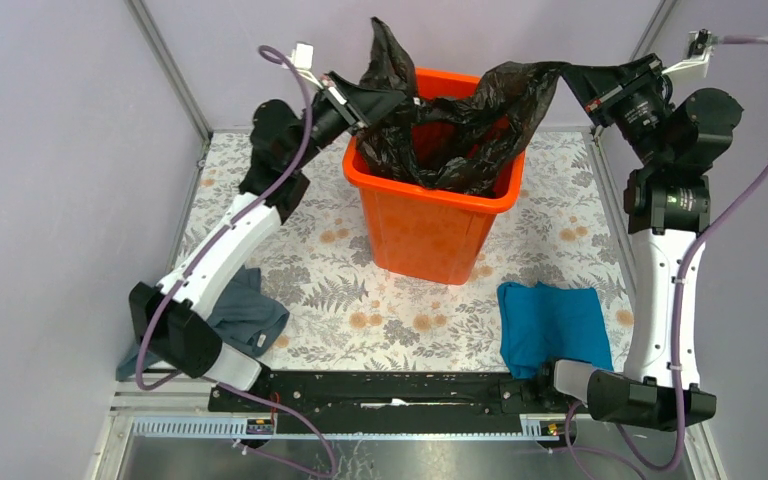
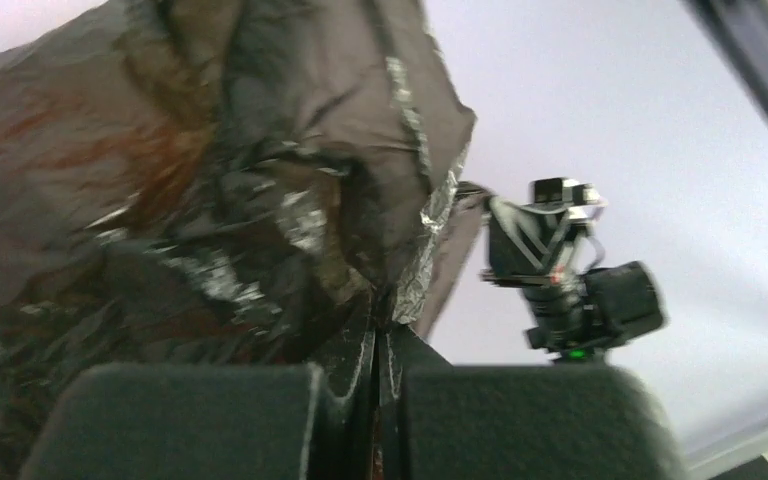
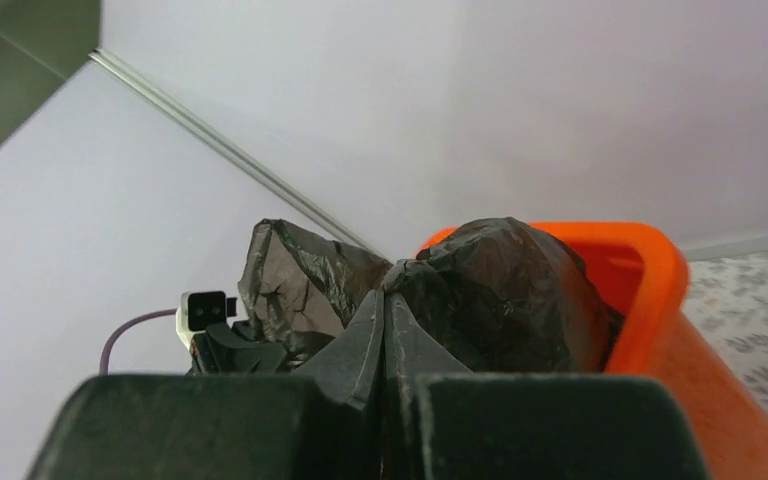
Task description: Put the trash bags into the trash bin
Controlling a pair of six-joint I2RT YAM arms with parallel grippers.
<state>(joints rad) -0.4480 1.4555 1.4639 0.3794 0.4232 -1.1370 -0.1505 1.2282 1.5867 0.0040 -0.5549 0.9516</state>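
Observation:
The black trash bag [image 1: 465,125] hangs stretched over and into the orange trash bin [image 1: 430,225] at the table's middle back. My left gripper [image 1: 375,100] is shut on the bag's left edge, just above the bin's left rim. My right gripper [image 1: 572,78] is shut on the bag's right edge, above and right of the bin. The left wrist view shows my left gripper [image 2: 380,325] pinching crinkled bag film [image 2: 210,200]. The right wrist view shows my right gripper [image 3: 383,300] pinching the bag [image 3: 500,290] beside the bin rim [image 3: 660,280].
A teal cloth [image 1: 552,325] lies on the floral table cover [image 1: 360,290] at the front right. A grey-blue cloth [image 1: 245,315] lies at the front left under the left arm. Walls and metal frame posts close in the back and sides.

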